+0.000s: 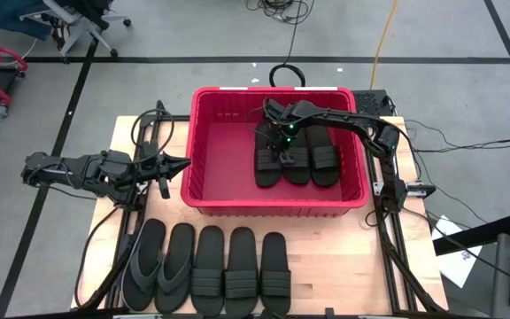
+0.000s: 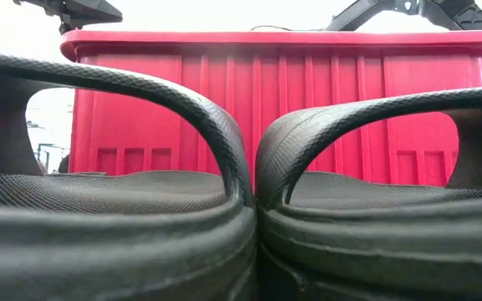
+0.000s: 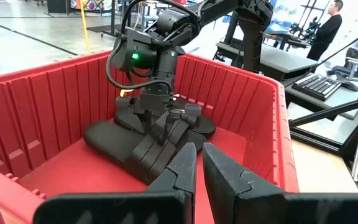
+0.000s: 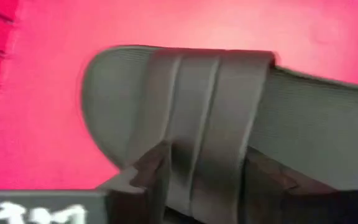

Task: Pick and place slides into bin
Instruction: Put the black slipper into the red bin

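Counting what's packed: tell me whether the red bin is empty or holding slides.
Holding slides. Three black slides lie side by side on the floor of the bin; the right claw is over them.

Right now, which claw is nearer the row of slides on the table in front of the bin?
Left. The left claw hangs outside the bin's left wall, just behind the row. The right claw is inside the bin, over the slides there.

robotics lab: benches [image 3: 278, 59], keyboard [image 3: 319, 86]

Bin [image 1: 206, 190] is solid red. Slides [image 1: 237, 270] black, ribbed band straps; two [image 1: 158, 266] greyer with thong straps. Table [image 1: 343, 257] pale wood.
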`<move>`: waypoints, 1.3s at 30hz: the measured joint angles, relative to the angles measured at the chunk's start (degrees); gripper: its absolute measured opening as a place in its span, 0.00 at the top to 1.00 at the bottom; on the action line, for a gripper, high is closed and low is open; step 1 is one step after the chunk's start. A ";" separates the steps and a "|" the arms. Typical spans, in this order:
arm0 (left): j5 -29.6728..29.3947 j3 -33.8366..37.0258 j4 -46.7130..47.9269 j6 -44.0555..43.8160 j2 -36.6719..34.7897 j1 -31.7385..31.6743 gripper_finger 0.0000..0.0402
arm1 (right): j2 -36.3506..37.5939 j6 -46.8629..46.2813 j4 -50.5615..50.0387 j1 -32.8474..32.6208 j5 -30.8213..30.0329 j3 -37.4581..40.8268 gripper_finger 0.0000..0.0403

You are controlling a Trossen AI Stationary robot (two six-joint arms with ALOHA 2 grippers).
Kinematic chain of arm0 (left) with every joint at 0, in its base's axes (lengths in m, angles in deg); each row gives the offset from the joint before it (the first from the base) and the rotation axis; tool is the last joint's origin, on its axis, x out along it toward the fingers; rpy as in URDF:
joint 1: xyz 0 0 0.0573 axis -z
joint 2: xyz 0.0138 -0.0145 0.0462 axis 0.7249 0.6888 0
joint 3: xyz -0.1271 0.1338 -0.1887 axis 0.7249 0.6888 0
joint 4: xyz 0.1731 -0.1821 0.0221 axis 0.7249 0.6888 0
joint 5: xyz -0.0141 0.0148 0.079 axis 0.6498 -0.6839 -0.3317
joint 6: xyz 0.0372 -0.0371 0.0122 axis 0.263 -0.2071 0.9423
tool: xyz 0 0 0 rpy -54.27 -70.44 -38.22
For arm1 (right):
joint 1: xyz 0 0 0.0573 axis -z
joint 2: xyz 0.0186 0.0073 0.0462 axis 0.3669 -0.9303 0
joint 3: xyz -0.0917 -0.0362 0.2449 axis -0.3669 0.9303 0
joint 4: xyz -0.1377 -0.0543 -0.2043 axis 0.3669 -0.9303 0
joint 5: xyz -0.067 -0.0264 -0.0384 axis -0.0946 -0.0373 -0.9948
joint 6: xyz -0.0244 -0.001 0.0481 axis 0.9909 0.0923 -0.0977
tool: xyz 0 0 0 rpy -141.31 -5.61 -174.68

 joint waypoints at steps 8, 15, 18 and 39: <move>0.02 0.00 -0.04 0.17 0.01 0.01 0.94 | 3.71 -0.27 3.42 -0.75 -4.54 0.00 0.54; 0.05 0.00 0.00 1.19 0.00 -0.01 0.94 | 7.95 -3.11 3.15 -1.03 4.48 0.00 0.61; 0.07 0.00 0.06 1.75 0.00 -0.01 0.94 | 8.60 -4.09 2.48 -1.76 8.74 0.00 0.74; 0.12 0.00 0.79 1.32 0.01 0.00 0.94 | 8.64 -1.36 5.60 -6.96 9.41 10.53 1.00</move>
